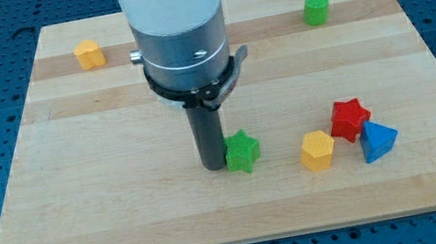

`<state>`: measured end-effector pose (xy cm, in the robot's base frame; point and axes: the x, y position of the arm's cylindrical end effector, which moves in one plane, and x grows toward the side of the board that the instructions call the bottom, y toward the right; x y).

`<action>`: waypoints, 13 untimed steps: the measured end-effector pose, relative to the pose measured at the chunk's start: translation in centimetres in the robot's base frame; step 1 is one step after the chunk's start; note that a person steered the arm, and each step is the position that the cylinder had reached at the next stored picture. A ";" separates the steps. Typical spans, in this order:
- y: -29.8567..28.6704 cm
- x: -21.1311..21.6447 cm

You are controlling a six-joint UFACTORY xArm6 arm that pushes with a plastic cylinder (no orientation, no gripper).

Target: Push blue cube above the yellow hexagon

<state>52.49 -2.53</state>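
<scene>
My tip (212,167) rests on the table (126,208), touching the green star (241,151) — a bare rod, no tool to spread. The blue block (377,141) — pyramid-like — sits right of the yellow hexagon (318,150), beside the red star (349,119).

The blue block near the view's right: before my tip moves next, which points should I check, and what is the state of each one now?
1. My tip is at the blue block: not ok, it stands far to the view's left, beside the green star.
2. Tip free of other blocks: cannot tell, it is touching or almost touching the green star.
3. Blue block free to slide: not ok, the red star sits against it.
4. Space above the yellow hexagon: ok, bare board.
5. Yellow block and green cylinder out of the way: ok, both near the view's top.
</scene>
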 end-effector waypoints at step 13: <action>-1.2 -10.8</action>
<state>41.70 -3.73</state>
